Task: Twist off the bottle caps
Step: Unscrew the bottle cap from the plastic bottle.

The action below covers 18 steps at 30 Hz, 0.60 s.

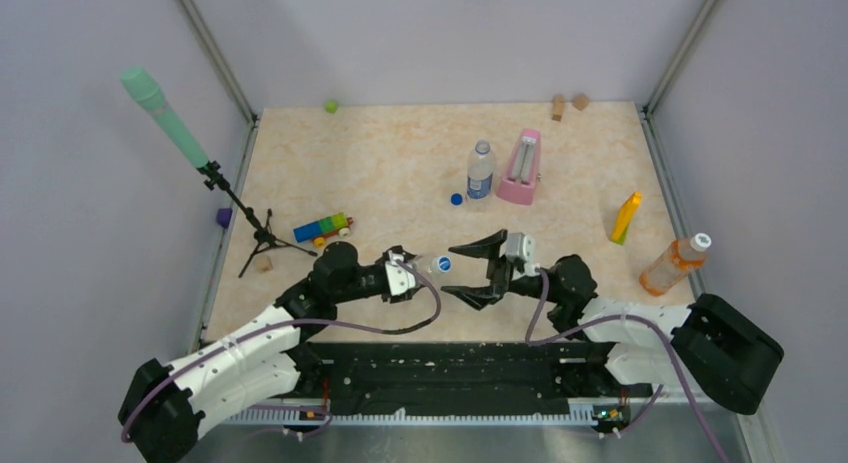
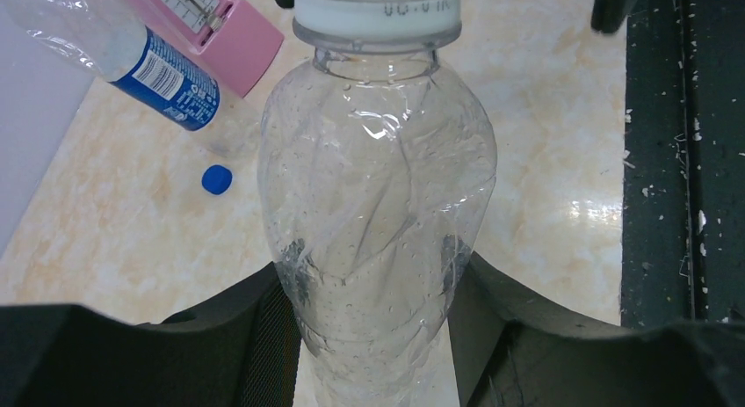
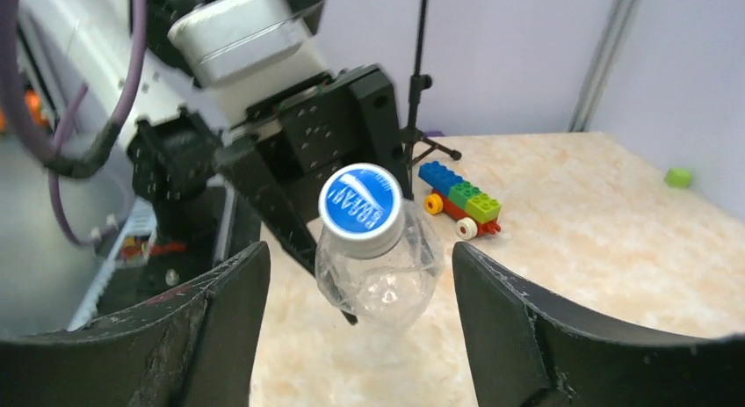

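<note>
Left jaws pinch the clear bottle (image 2: 378,205) — right jaws wide, off its cap (image 3: 360,200).

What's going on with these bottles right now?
The left pincer grips a plain clear bottle by its body, aiming its cap at the right pincer. That one is open around the cap without touching it, and the cap is still on. Behind, a loose blue cap lies beside the blue-labelled bottle. The orange bottle is capped.

On the tabletop (image 1: 400,153), a labelled bottle (image 1: 481,170) stands mid-back with a metronome (image 1: 521,169) just right of it, a loose cap (image 1: 456,198) just front-left, and a toy brick car (image 1: 322,228) farther left.
</note>
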{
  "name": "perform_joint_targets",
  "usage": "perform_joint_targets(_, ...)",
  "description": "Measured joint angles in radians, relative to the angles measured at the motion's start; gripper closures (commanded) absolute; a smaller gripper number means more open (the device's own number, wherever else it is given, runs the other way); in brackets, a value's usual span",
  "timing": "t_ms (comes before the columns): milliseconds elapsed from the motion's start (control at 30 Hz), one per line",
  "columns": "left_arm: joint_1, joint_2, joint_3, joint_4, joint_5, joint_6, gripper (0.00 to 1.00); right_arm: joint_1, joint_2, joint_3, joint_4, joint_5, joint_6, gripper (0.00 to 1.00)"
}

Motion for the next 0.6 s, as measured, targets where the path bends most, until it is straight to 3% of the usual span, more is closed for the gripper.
perform_joint_targets(133,0.0,-0.003,0.0,0.004,-0.047,0.01,1.0,0.0,-0.016,-0.001,0.021,0.129,0.217,0.24)
perform_joint_targets(300,0.0,0.01,0.005,-0.014,-0.097,0.024,1.0,0.0,-0.096,-0.002,-0.049,0.327,0.471,0.35)
perform_joint_targets(600,-0.003,0.042,0.024,-0.063,-0.152,0.026,1.0,0.019,-0.1,-0.001,-0.135,0.517,0.796,0.34)
